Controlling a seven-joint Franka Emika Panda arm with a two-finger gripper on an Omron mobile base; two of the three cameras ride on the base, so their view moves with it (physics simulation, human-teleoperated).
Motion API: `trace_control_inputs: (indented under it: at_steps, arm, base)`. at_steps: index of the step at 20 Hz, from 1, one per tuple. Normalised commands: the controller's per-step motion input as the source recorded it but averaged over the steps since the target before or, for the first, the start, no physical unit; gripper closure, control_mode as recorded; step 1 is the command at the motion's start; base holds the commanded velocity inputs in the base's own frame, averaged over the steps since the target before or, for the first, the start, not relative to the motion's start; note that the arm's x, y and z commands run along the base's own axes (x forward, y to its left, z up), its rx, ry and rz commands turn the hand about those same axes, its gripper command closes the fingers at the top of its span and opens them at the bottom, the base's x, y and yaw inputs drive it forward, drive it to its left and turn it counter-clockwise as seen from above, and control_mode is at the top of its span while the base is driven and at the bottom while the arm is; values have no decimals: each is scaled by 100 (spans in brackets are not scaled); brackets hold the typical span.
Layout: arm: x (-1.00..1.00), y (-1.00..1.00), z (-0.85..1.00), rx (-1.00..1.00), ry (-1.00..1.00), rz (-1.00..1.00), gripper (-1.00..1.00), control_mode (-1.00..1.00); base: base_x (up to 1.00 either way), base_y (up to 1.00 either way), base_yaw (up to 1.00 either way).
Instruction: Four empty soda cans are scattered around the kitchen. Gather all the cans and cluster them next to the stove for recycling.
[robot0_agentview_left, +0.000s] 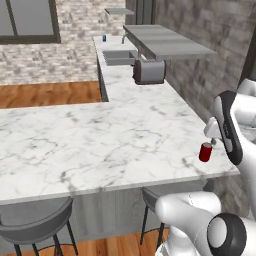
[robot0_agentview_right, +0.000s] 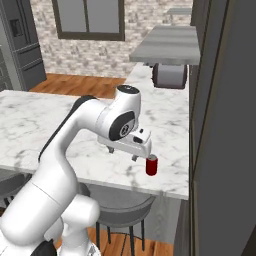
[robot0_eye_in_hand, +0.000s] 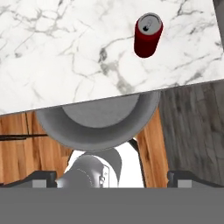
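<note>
1. Near worktop front edge: red can upright, above a stool
2. Gripper hovers just beside it, jaws spread wide, nothing held
3. Can prob. light, thin-walled, slick; grip mid-body, gently

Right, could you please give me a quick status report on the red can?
Tool open, empty, hovering beside red can. Can upright near marble counter edge. Nothing in the way.

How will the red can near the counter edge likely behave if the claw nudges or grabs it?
The red can stands upright and narrow, so a sideways nudge would probably tip it. Once down, its round body may roll off the nearby counter edge. Being empty, it is likely light.
</note>
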Motion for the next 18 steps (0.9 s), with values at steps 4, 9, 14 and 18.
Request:
trace_control_inputs:
  at_steps: [4,9,14,18]
  arm:
    - [20,-16,-9,0,1,0,-100,-100]
    - [27,-12,-21,0,4,0,-100,-100]
    - [22,-9,-20,0,0,0,-100,-100]
    - [15,-12,-18,0,0,0,-100,-100]
  base:
    - [0,0,0]
    - [0,0,0]
    - [0,0,0]
    - [0,0,0]
